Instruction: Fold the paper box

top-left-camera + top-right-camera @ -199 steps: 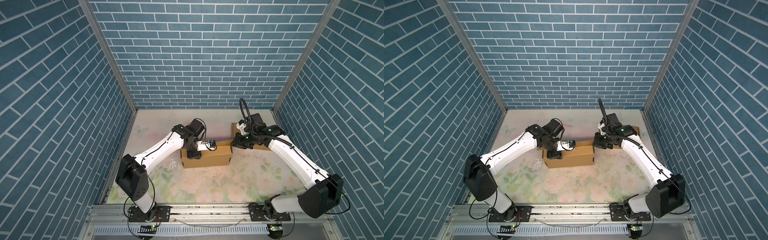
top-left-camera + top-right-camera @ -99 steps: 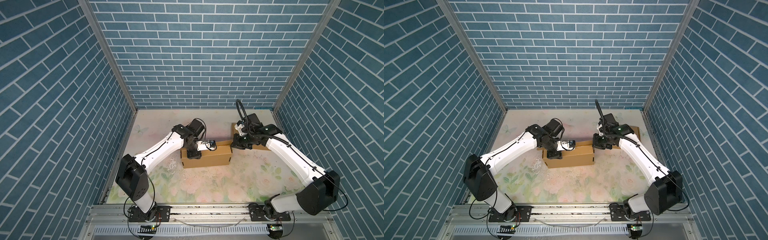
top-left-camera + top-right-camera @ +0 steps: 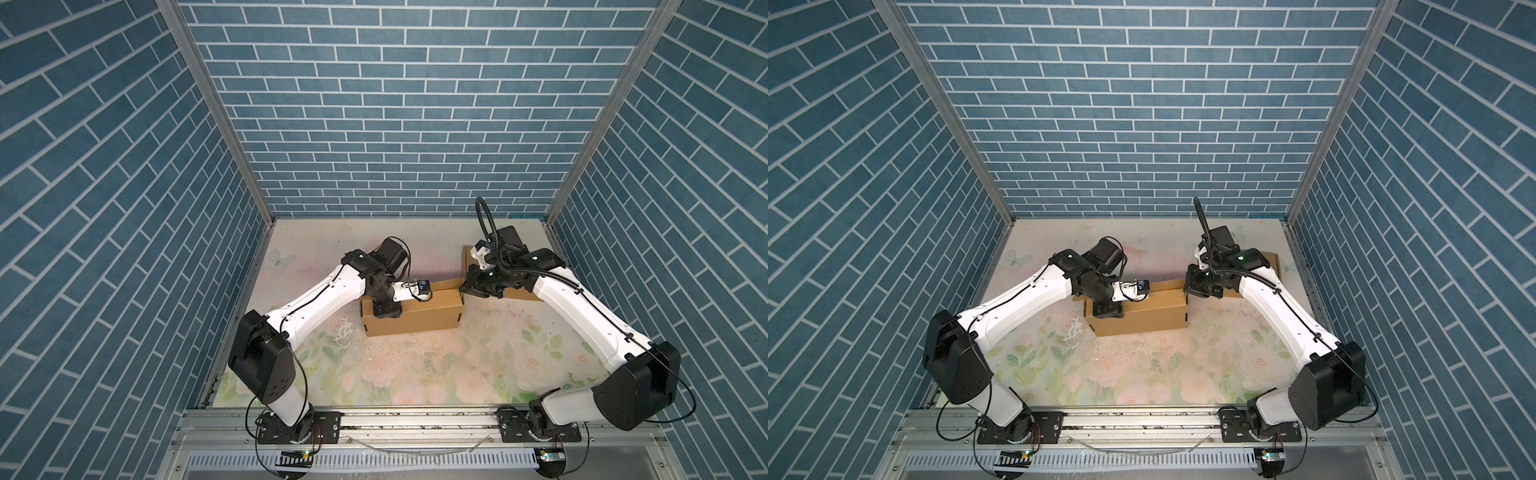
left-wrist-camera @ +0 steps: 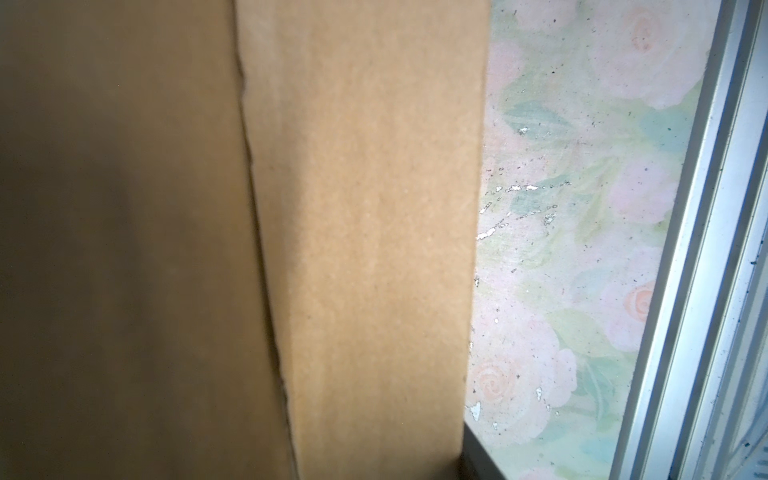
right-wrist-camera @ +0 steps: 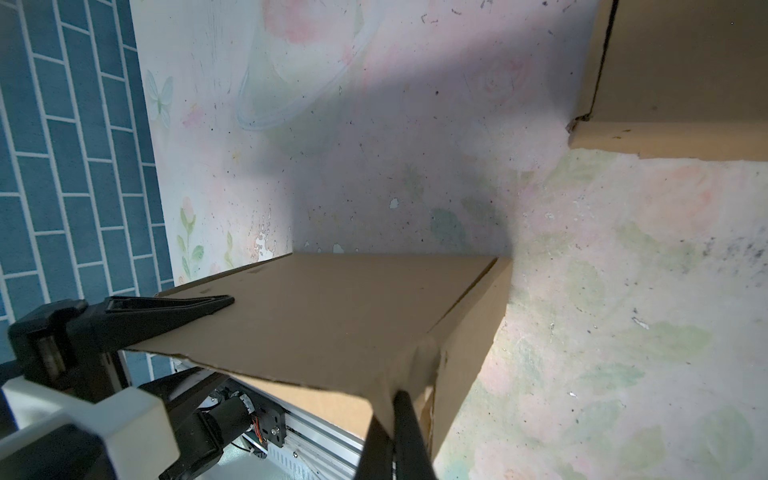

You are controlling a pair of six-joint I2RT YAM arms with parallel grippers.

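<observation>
The brown paper box (image 3: 415,319) (image 3: 1142,319) lies mid-table in both top views. My left gripper (image 3: 386,311) (image 3: 1108,311) points down at its left end and straddles its front wall. One of its fingers (image 5: 174,309) lies flat on a box panel (image 5: 332,307); the other is hidden behind it. In the left wrist view cardboard (image 4: 365,249) fills the space beside a dark finger (image 4: 478,461). My right gripper (image 3: 466,289) (image 3: 1188,289) (image 5: 392,411) is at the box's right end, shut on the corner of a raised flap.
A second piece of brown cardboard (image 3: 521,296) (image 3: 1268,262) (image 5: 685,62) lies behind and under the right arm near the back right. Blue brick walls enclose the floral table on three sides. A metal rail (image 3: 415,419) runs along the front edge.
My right gripper has closed onto the flap corner and its wrist has shifted slightly left. The left arm and the box have stayed where they were.
</observation>
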